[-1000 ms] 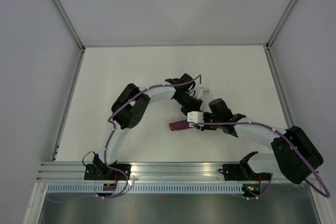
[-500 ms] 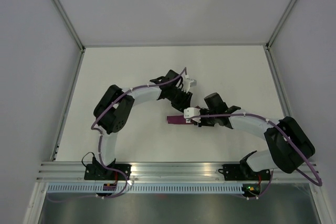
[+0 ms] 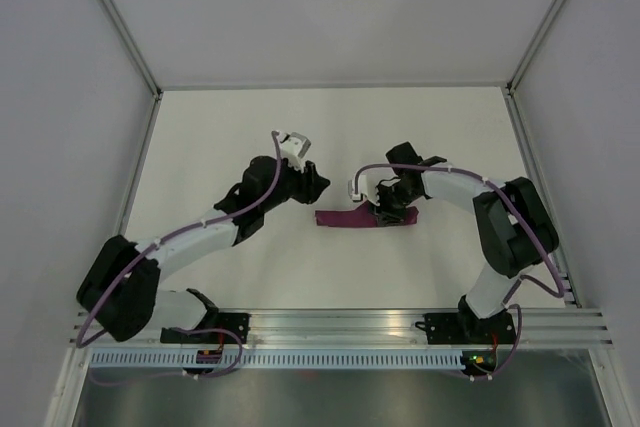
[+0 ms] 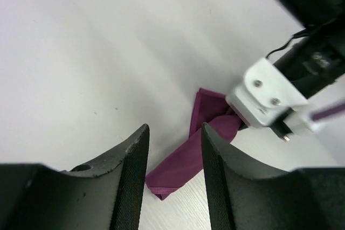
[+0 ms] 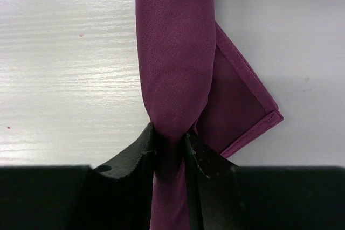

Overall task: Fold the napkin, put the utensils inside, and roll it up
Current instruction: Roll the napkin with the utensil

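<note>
The right wrist view is showing our right gripper (image 5: 171,134) pinching the napkin (image 5: 175,52), a smooth purple roll; our left gripper (image 4: 173,131) is hanging spread.

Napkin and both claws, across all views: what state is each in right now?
napkin, rolled into a narrow tube, lying on the table, one corner flap sticking out
right claw, shut on the napkin near one end
left claw, open, empty, clear of the napkin
knife, not visible in any view
</note>
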`<state>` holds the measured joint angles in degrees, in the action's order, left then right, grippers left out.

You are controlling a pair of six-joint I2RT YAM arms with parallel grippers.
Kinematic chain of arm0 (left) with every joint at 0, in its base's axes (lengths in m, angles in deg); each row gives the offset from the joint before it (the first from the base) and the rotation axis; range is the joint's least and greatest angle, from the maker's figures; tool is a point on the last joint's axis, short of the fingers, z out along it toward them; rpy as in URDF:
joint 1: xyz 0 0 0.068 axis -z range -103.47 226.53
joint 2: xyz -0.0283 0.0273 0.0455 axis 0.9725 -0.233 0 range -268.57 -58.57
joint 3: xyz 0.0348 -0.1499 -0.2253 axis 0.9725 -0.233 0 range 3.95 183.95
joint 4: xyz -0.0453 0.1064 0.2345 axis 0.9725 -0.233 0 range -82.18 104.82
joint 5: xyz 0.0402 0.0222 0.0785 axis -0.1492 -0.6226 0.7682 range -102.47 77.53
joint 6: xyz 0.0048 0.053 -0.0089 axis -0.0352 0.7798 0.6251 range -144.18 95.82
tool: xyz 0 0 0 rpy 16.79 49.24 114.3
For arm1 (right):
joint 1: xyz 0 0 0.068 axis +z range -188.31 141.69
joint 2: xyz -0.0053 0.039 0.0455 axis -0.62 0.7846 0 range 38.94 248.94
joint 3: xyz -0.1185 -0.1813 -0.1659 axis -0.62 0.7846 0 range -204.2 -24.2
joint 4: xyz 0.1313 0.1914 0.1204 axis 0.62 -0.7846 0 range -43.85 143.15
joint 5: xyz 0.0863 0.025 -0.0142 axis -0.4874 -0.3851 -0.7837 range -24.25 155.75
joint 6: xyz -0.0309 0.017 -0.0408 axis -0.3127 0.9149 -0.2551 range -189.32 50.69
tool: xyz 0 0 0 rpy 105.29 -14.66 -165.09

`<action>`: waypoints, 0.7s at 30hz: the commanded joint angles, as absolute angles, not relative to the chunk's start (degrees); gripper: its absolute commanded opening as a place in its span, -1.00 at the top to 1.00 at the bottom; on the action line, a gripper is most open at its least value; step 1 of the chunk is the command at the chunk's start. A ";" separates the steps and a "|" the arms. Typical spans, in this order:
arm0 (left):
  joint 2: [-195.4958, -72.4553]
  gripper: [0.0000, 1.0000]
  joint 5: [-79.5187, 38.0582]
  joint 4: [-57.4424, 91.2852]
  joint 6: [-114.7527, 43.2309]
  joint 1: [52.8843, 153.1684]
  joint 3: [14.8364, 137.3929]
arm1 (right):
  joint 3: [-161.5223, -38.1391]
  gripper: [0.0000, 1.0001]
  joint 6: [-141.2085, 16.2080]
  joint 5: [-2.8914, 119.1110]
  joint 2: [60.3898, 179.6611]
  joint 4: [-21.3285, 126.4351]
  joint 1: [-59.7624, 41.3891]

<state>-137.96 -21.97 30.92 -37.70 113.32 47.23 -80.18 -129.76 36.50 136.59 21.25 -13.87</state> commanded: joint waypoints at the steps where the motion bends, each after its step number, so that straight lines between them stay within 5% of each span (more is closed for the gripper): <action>1: -128.73 0.02 -11.08 50.31 -37.82 114.75 39.39 | -84.11 0.43 -133.82 34.64 145.44 6.76 -15.98; 9: -123.08 -0.03 1.58 49.01 -17.87 129.15 38.31 | -95.38 0.43 -136.29 32.00 156.01 -4.15 -18.27; 21: -144.14 -0.11 10.29 51.46 9.73 147.53 42.70 | -104.35 0.41 -136.20 31.65 164.89 -10.66 -19.06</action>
<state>-139.15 7.15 48.05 -1.13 145.56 39.54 -106.65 -133.85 24.89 158.82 -9.70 -19.46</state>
